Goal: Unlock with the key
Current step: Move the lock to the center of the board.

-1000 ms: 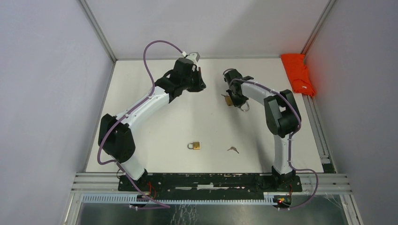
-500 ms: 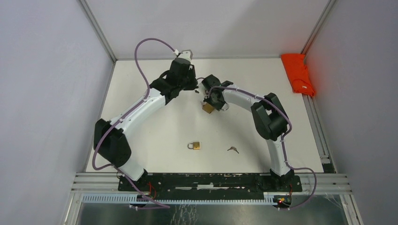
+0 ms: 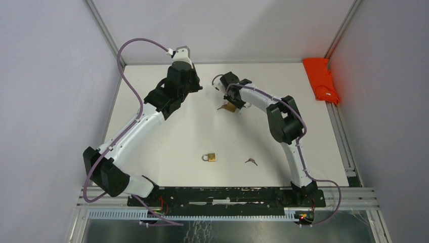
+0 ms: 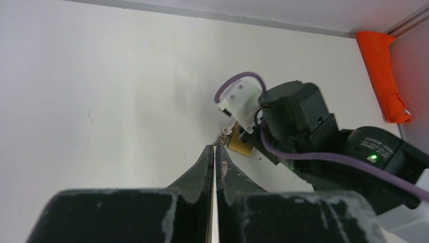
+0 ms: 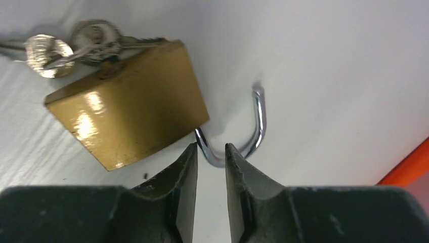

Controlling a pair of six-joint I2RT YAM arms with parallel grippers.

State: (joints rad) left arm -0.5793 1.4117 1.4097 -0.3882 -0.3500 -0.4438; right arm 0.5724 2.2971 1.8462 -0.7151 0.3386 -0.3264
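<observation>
A brass padlock [image 5: 129,101] lies on the white table with its silver shackle [image 5: 255,126] swung open, one end free. A key [image 5: 96,40] on a ring sticks out of its bottom. My right gripper [image 5: 211,147] is open, its tips either side of the shackle's bend with a gap showing. In the top view the same padlock [image 3: 230,107] sits under the right gripper [image 3: 236,105] at the far middle. My left gripper [image 4: 214,147] is shut on nothing and points at the padlock [image 4: 240,146] from a short distance; in the top view it [image 3: 199,87] is left of the lock.
A second, closed brass padlock [image 3: 210,157] and a loose key [image 3: 251,162] lie near the front middle. An orange cloth [image 3: 321,78] hangs at the far right corner. Grey walls enclose the table on three sides.
The right gripper, shut on the shackle before, has opened and the padlock rests on the table. The left arm has drawn back to the left, leaving the key in the lock.
</observation>
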